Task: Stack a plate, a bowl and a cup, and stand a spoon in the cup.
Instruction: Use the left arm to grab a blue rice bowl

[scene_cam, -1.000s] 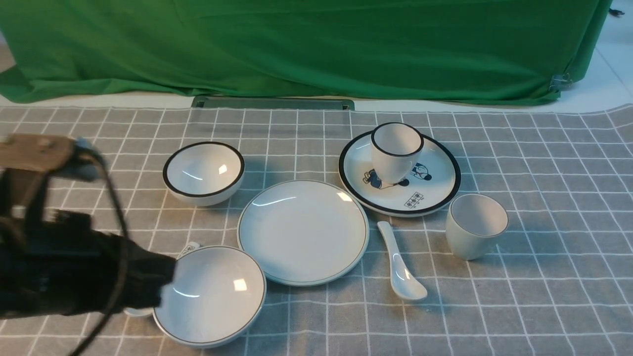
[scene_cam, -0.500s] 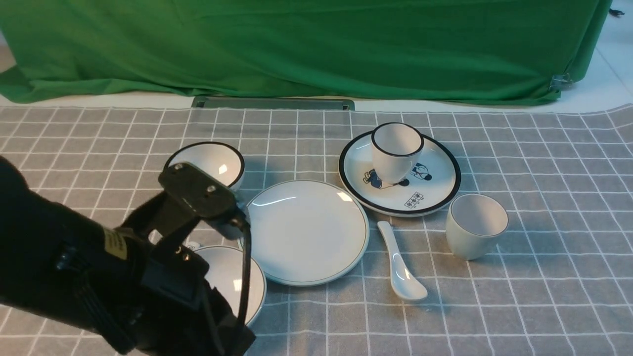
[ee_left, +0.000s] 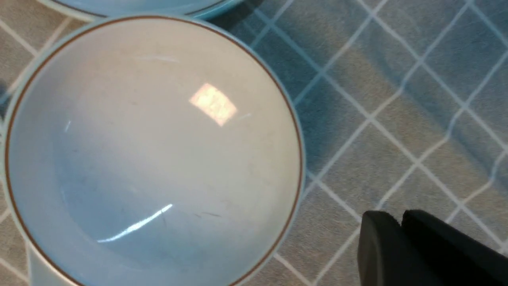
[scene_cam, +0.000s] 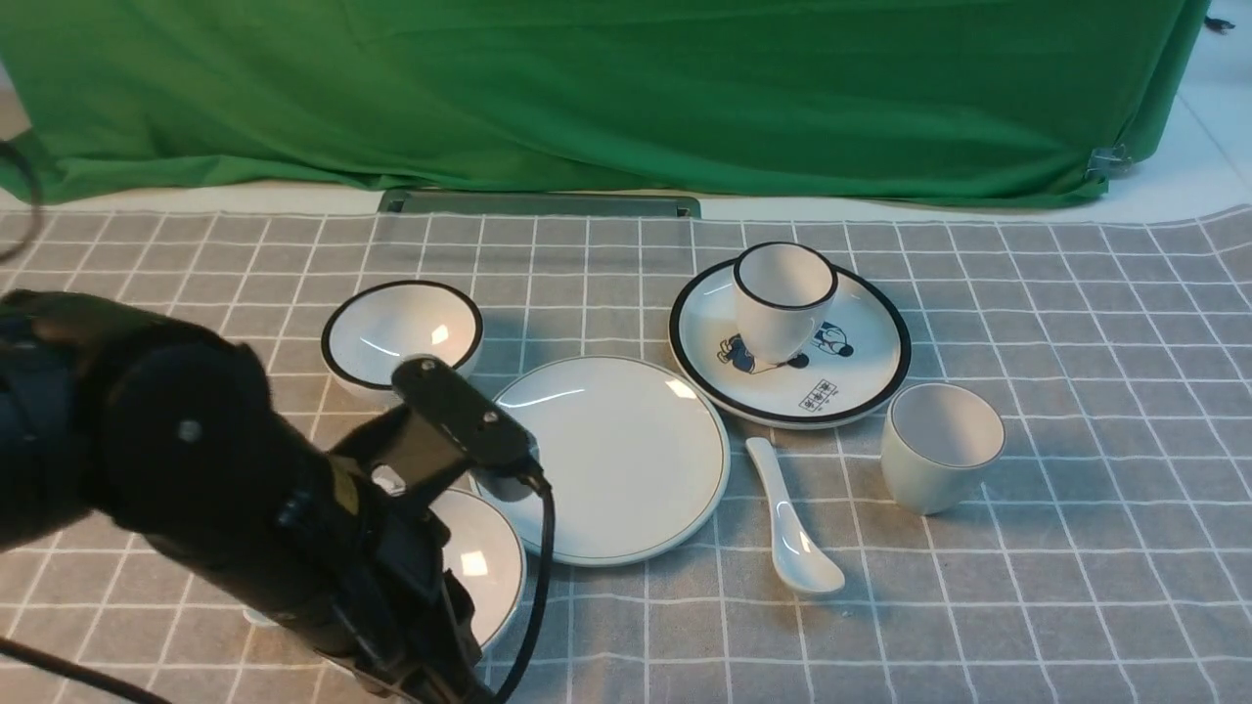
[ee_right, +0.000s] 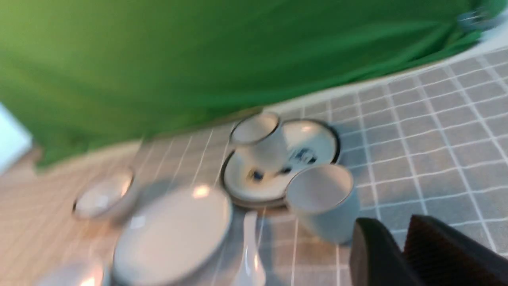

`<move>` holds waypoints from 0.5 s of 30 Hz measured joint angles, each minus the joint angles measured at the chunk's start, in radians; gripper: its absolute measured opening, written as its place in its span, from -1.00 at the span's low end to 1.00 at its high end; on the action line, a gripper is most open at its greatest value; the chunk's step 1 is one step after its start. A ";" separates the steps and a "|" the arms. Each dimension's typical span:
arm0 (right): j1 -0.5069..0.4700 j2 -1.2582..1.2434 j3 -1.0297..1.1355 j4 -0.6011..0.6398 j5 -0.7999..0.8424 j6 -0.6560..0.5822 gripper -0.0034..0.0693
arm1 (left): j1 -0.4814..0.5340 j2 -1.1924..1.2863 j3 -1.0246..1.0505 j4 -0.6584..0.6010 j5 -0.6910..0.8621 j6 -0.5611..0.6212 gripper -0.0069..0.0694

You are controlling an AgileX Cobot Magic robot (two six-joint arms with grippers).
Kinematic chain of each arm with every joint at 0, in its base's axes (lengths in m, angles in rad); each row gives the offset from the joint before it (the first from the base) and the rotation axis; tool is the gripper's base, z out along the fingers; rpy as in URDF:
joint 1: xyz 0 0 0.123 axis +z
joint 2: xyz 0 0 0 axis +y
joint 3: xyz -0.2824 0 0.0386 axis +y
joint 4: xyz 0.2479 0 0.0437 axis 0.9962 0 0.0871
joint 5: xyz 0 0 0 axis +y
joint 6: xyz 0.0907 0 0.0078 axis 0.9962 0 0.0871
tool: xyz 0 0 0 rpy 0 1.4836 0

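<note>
- Plate [scene_cam: 602, 460] in the middle of the checked cloth [scene_cam: 1076, 587]: flat, round, glossy white with a thin dark-green rim line. Bare, so by the look of it ready as the base of the stack.
- Bowl [ee_left: 151, 151] at the near left, just beside the plate's near-left edge. Wide, shallow, smooth glazed white with a thin rim line, upright on the cloth and largely hidden behind the left arm [scene_cam: 245, 508] in the front view.
- Left gripper [ee_left: 399, 224] hanging over bare cloth just beside the bowl's rim, apart from it. Matte black fingers drawn close together, only a thin seam between, nothing held. Probably lined up for a pinch on the thin rim, which would call for wider jaws.
- Cup [scene_cam: 941, 445] at the right, upright, well apart from the bowl: off-white, handleless, slightly tapered, faint rim line.
- Spoon [scene_cam: 792, 523] flat on the cloth between plate and cup, handle pointing far, rounded scoop near. Slick ceramic, likely slippery in a grip.
- Right gripper [ee_right: 397, 228] seen only in its own blurred view, high above the table and well away from the cup. Fingers side by side, nothing seen between; width impossible to tell.
- Look-alikes at the far side, not wanted: black-rimmed bowl [scene_cam: 403, 342] at the left; black-rimmed cup [scene_cam: 782, 298] standing on the cartoon plate [scene_cam: 851, 376] at the right.
</note>
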 joint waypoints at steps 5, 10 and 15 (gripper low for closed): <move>0.142 0.182 -0.147 0.000 0.109 -0.111 -0.47 | 0.000 0.070 0.000 0.027 -0.051 0.000 -0.27; 0.232 0.302 -0.151 0.000 0.098 -0.139 -0.46 | 0.000 0.158 0.000 0.063 -0.101 0.011 0.26; 0.240 0.320 -0.151 0.000 0.098 -0.162 -0.46 | 0.000 0.231 0.000 0.127 -0.168 0.034 0.28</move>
